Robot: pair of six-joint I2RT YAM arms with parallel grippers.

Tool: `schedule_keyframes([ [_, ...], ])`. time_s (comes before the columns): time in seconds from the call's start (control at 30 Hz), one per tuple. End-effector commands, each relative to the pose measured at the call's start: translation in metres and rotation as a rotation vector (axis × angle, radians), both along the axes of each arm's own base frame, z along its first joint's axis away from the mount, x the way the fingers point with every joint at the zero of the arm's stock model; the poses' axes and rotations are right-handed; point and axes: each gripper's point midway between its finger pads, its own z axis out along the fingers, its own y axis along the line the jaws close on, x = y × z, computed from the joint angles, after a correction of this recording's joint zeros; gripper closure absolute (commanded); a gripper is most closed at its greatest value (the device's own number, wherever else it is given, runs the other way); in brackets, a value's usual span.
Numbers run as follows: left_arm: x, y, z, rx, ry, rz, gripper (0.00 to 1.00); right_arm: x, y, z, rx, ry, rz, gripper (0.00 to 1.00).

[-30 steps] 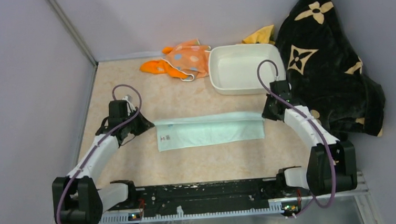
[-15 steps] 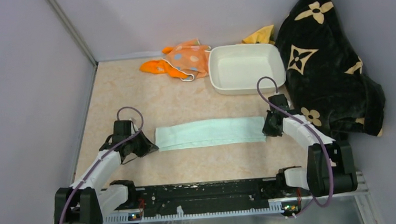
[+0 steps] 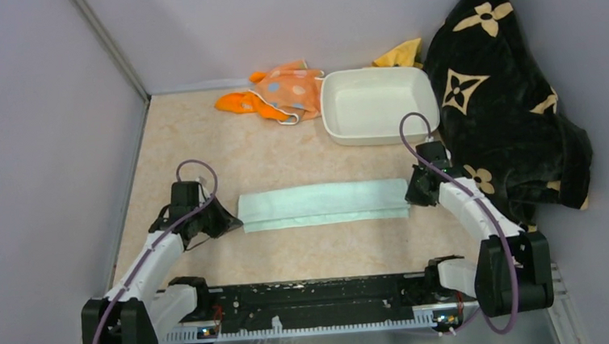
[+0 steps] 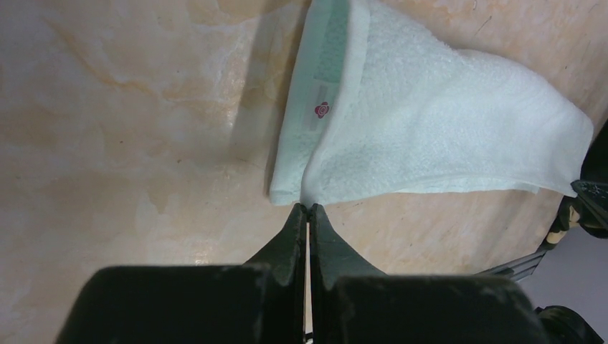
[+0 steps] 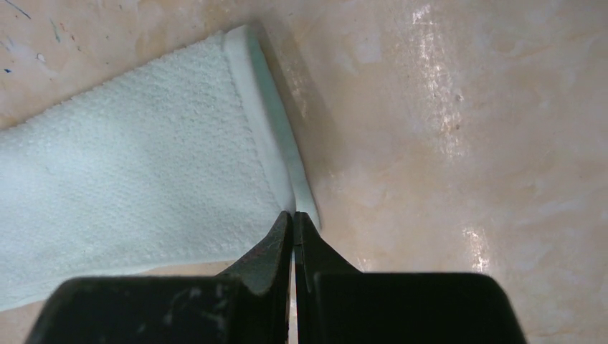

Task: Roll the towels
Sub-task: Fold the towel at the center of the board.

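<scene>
One mint towel [image 3: 323,205], long axis left–right | left tool [image 4: 307,208] pinching its left corner | right tool [image 5: 293,213] pinching right corner

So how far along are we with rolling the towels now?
Done: the mint towel lies folded into a long strip. In hand: the left gripper and right gripper are shut on a corner at each end of it. Left: no roll is started, and the orange towel and dotted towel lie crumpled farther back.
</scene>
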Motion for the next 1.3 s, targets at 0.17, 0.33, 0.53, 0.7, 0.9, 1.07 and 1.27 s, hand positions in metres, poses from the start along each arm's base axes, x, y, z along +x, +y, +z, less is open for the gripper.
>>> schedule_keyframes([
  [0.17,-0.011,0.000,-0.018,-0.020,0.075,0.037,1.00,-0.011,-0.006,0.009,0.005,0.020,-0.120,1.00],
  [0.33,-0.012,0.006,-0.027,0.010,0.087,0.065,1.00,-0.026,-0.004,-0.014,0.024,0.111,-0.180,1.00],
  [0.53,-0.015,0.004,-0.031,0.007,0.102,0.053,0.98,-0.037,-0.010,-0.037,-0.009,0.172,-0.212,1.00],
  [0.7,-0.015,0.003,-0.020,0.006,0.093,0.053,0.69,-0.026,-0.008,-0.017,0.000,0.130,-0.183,0.77],
  [0.9,0.004,0.011,0.025,0.073,-0.022,0.029,0.48,-0.001,-0.003,0.034,0.020,-0.025,-0.104,0.52],
  [1.07,0.028,0.006,0.061,0.100,-0.121,-0.036,0.46,0.020,0.015,0.052,0.092,-0.133,0.018,0.49],
  [1.27,0.054,-0.035,0.059,0.082,-0.145,-0.171,0.55,0.045,0.045,0.046,0.228,-0.186,0.118,0.49],
])
